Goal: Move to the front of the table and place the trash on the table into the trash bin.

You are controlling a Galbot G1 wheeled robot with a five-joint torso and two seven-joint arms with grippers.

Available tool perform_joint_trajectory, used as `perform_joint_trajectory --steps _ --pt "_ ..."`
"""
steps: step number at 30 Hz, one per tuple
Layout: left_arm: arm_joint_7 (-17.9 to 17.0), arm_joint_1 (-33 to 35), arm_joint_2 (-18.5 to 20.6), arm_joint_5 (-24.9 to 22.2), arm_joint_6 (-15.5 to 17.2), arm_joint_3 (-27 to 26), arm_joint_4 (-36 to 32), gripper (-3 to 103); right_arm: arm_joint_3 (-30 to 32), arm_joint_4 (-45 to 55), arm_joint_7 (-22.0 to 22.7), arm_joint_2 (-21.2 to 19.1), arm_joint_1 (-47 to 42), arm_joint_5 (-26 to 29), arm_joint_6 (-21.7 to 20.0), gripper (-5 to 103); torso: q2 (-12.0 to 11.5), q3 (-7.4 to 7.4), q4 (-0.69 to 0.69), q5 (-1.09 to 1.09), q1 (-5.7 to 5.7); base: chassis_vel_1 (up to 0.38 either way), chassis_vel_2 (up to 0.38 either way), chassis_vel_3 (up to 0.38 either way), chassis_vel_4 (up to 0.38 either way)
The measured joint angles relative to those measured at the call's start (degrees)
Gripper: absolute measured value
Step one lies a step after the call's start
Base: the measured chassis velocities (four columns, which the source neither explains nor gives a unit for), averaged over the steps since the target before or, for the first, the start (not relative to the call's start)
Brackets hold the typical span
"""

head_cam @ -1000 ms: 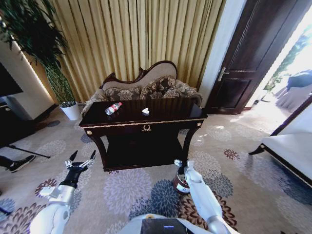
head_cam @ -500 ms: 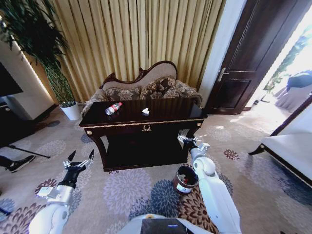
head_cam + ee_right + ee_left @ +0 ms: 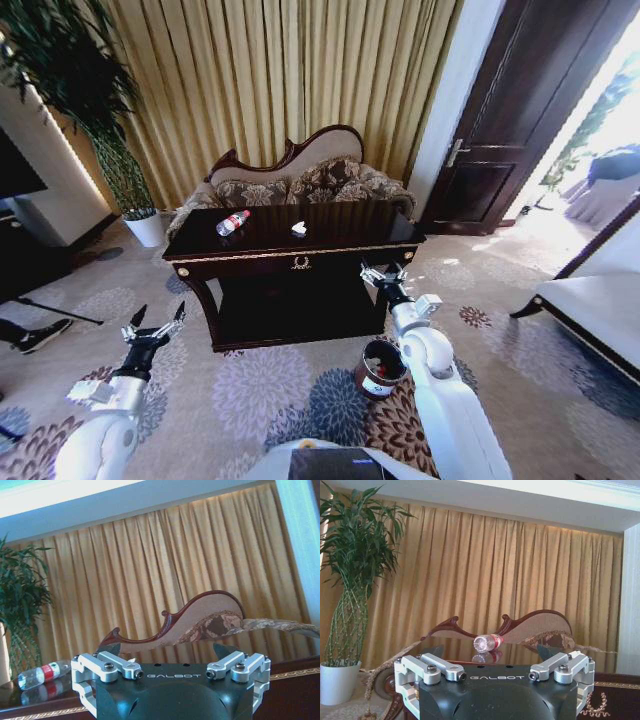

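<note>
The right claw (image 3: 383, 273) has risen from beside the bin (image 3: 380, 367) to the desk (image 3: 300, 262) edge, spread wide and empty; the bottle (image 3: 232, 222) lies beyond it, untouched. The left claw (image 3: 153, 326) is held open, just above desk height.

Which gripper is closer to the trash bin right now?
Right. The right gripper is raised just above and behind the trash bin, by the table front's right end. The left gripper is held open off the table's left end, across the carpet from the bin.
</note>
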Motion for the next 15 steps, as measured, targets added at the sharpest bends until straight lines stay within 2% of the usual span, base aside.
perform_joint_trajectory --steps 15 --pt "0.32 -0.04 -0.41 0.47 0.11 0.11 -0.22 100 -1.69 -0.18 -2.64 0.2 -1.26 -2.2 0.37 100 0.01 -0.01 0.0 0.0 -0.01 -0.013 0.016 0.017 -0.017"
